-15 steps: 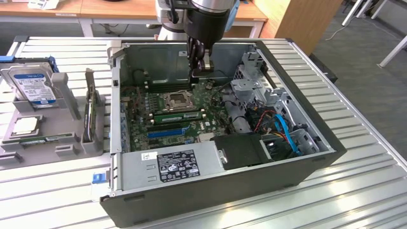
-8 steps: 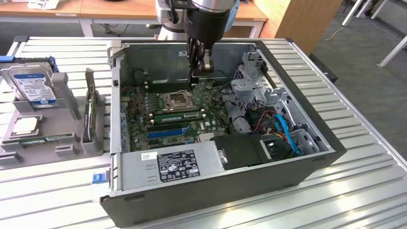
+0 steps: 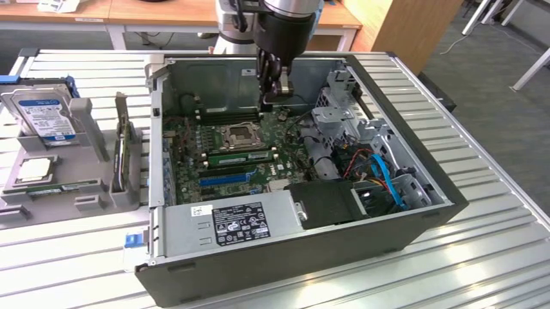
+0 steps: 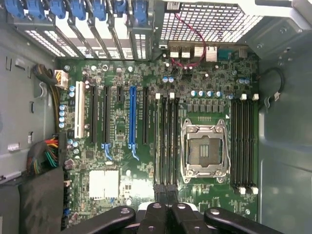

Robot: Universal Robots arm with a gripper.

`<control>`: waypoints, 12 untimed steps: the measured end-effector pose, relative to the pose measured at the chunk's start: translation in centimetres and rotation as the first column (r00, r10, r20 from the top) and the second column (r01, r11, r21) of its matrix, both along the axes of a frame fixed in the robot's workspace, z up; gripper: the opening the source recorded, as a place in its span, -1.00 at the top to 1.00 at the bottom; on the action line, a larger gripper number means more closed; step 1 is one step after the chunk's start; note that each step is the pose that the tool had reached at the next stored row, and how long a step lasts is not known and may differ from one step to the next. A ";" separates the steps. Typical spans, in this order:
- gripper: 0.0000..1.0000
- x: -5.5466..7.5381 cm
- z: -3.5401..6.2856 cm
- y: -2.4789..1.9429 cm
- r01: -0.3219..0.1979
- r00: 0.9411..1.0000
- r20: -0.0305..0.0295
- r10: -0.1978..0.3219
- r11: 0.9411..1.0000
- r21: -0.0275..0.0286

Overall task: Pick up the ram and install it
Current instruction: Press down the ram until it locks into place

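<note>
power supply (image 3: 228, 222): nearest the camera in the exterior view, white label up, inside the open computer case (image 3: 344, 257).
blue slot (image 3: 225, 179): on the motherboard (image 3: 185, 147), just behind the power supply.
ram (image 3: 241, 156): long green stick standing in a memory slot, between the blue slot and the cpu socket (image 3: 239, 136), just beside the socket.
gripper (image 3: 277, 101): fingers pressed together, nothing seen between them; it hangs above the motherboard, over the ram's end at the exterior view's right, apart from it.
hard drive (image 3: 43, 114): upright in a grey tray (image 3: 90, 201), outside the case at the exterior view's left.
</note>
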State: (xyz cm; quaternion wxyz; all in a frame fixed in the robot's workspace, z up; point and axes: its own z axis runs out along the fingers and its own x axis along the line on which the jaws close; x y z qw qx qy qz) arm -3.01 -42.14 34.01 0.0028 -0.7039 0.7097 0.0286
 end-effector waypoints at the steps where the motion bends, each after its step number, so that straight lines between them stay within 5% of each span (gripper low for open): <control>1: 0.80 0.2 0.00 0.00 0.000 1.000 0.000 0.000 1.000 0.000; 12: 0.80 2.0 0.00 -0.15 -0.009 1.000 0.000 0.009 1.000 0.005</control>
